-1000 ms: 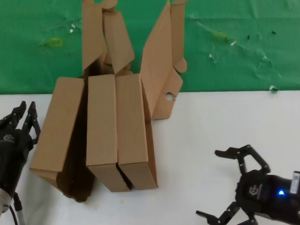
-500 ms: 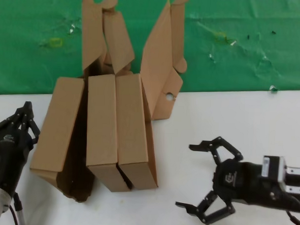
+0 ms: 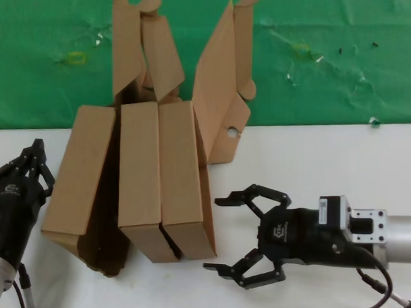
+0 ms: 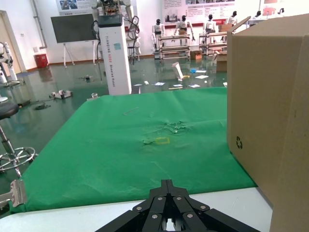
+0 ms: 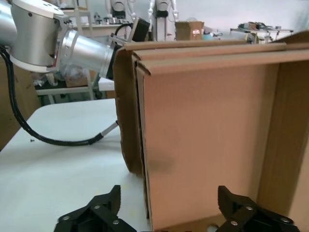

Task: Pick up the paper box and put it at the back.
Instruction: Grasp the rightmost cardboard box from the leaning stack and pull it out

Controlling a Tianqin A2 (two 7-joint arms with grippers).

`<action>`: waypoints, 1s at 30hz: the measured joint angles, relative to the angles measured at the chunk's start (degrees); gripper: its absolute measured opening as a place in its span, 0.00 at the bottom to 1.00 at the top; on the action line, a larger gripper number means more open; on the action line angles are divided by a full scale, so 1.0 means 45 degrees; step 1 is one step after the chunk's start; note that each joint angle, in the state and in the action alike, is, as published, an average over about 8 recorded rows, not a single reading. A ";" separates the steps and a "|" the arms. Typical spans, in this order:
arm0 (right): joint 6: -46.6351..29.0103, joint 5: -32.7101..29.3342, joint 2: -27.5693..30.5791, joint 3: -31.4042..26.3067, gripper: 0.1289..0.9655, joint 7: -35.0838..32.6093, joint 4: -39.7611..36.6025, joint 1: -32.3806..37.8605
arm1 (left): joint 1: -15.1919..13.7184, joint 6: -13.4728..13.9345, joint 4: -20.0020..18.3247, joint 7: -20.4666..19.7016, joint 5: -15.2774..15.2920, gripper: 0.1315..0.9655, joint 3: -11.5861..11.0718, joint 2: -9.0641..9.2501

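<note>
A: Surface? Room?

B: White tabletop under both arms; the green cloth, torn in spots with yellowish rings, lies beyond the jaws. Hall behind it in the left wrist view: white pillar, dark wall screen, wet-looking floor.

A: The paper box?

B: On edge on the tabletop, rightmost of three brown boxes, lid flaps up over the cloth. It sits just ahead of the right gripper, whose jaws are spread wide, not touching.

A: Left gripper?

B: Beside the leftmost box, fingers pressed together.
</note>
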 joint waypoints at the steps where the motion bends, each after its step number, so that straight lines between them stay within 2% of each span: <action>1: -0.0031 -0.0024 -0.0049 -0.0066 0.82 0.0021 -0.0011 0.0088 | 0.0000 0.0000 0.0000 0.0000 0.0000 0.01 0.0000 0.0000; 9: -0.0168 -0.0155 -0.0236 -0.0432 0.60 0.0174 0.0045 0.0346 | 0.0000 0.0000 0.0000 0.0000 0.0000 0.01 0.0000 0.0000; 10: -0.0165 -0.0168 -0.0228 -0.0454 0.60 0.0201 0.0074 0.0334 | 0.0000 0.0000 0.0000 0.0000 0.0000 0.01 0.0000 0.0000; 18: -0.0190 -0.0057 -0.0116 -0.0435 0.34 0.0232 0.0248 0.0160 | 0.0000 0.0000 0.0000 -0.0016 0.0004 0.01 0.0000 0.0000; 22: -0.0230 -0.0031 -0.0139 -0.0445 0.34 0.0212 0.0121 0.0243 | 0.0000 -0.0001 0.0000 -0.0015 0.0007 0.01 0.0001 -0.0001; 30: -0.0184 -0.0163 -0.0170 -0.0559 0.15 0.0383 0.0141 0.0417 | 0.0000 -0.0001 0.0000 -0.0009 0.0008 0.01 0.0001 -0.0001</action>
